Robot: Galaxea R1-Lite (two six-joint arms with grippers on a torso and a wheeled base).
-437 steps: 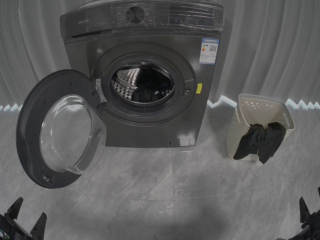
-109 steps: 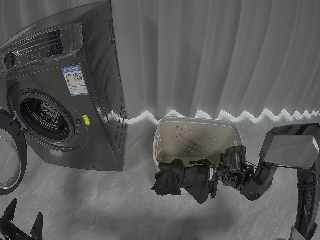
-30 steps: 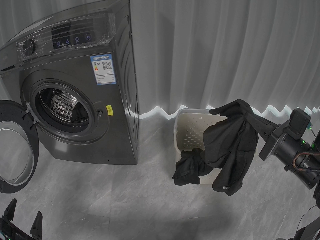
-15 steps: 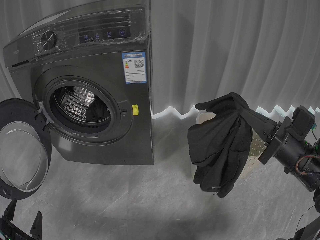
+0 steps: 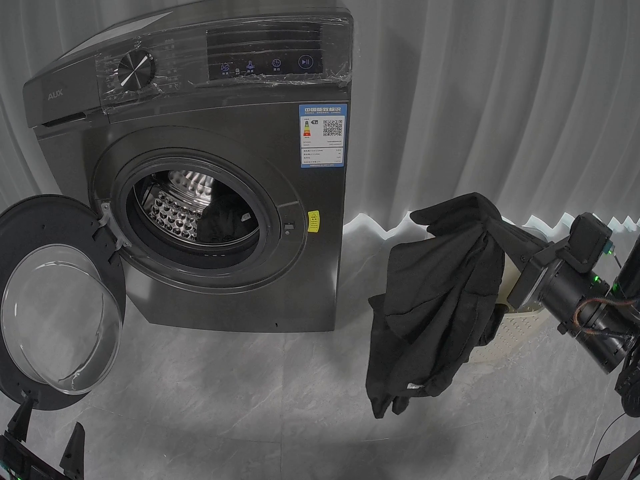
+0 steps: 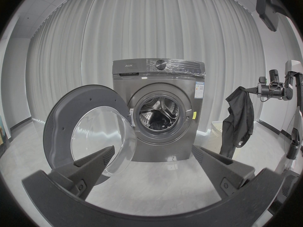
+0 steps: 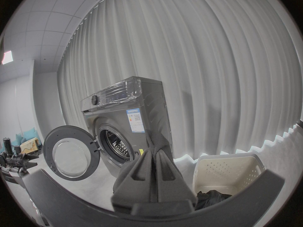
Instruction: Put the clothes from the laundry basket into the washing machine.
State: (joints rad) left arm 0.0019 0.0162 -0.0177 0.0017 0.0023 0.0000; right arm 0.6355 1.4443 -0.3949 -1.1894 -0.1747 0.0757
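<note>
— Where is the washing machine (image 5: 220,168) placed?
— It is set on the floor (image 5: 267,401) before the curtain (image 5: 500,88). Its door (image 5: 60,301) is swung out to the left. A pile (image 5: 223,220) is seen inside the drum.
— And the laundry basket (image 7: 227,171)?
— It is placed on the floor right of the machine, also before the curtain. Some clothes (image 7: 211,197) are left in it. A garment (image 5: 433,301) is hung from the right gripper (image 7: 154,153), in front of the basket.
</note>
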